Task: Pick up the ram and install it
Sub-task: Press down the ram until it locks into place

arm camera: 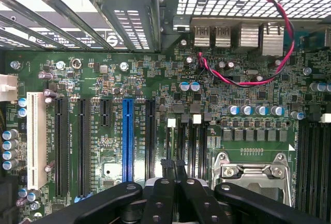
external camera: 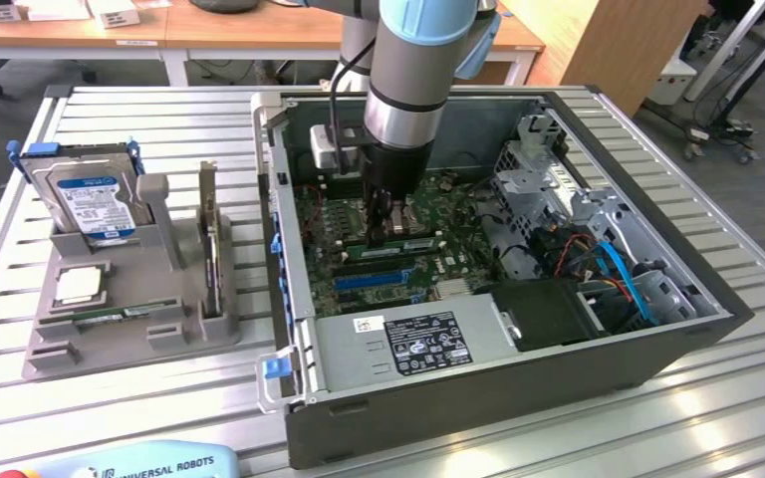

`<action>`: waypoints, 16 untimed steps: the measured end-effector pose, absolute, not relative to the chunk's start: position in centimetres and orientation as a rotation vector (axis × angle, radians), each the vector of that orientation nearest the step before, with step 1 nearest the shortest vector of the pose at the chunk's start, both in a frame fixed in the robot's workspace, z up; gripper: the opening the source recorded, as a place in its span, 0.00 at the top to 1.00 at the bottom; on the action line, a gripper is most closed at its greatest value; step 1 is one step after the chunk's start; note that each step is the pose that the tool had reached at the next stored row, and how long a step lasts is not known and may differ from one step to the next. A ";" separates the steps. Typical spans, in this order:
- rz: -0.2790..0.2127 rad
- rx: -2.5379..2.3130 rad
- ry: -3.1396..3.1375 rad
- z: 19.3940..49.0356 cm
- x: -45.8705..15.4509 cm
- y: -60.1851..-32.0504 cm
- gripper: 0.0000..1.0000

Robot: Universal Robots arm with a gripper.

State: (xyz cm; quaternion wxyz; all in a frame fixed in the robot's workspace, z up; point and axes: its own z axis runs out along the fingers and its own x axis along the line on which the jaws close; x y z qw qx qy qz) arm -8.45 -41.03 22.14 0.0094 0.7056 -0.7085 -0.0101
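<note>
Setting: robotics or electronics lab, set up as a test bench.
Work surface: slatted aluminium-profile table [external camera: 143,418].
Robot: industrial arm [external camera: 416,70] with grey and light-blue segments, reaching down over the bench.
Controller: teach pendant [external camera: 143,463] at the table's near edge, printed "UNIVERSAL ROBOTS".
Test article: open desktop computer case [external camera: 516,388] lying on its side, motherboard [arm camera: 155,79] exposed.
Fixture: grey parts holder [external camera: 130,319] at the exterior view's left, holding a hard drive [external camera: 91,199] upright.
Background furniture: wooden desks [external camera: 223,35] with small boxes, cables on carpeted floor [external camera: 741,110].
</note>
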 end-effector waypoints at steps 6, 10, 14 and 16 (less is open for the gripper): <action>-0.033 2.205 -2.214 22.3 -8.4 -41.0 0.90; -0.032 2.204 -2.213 23.3 -8.4 -41.0 0.90; -0.032 2.204 -2.213 24.2 -8.4 -41.0 0.90; -0.032 2.204 -2.213 24.7 -8.4 -41.0 0.90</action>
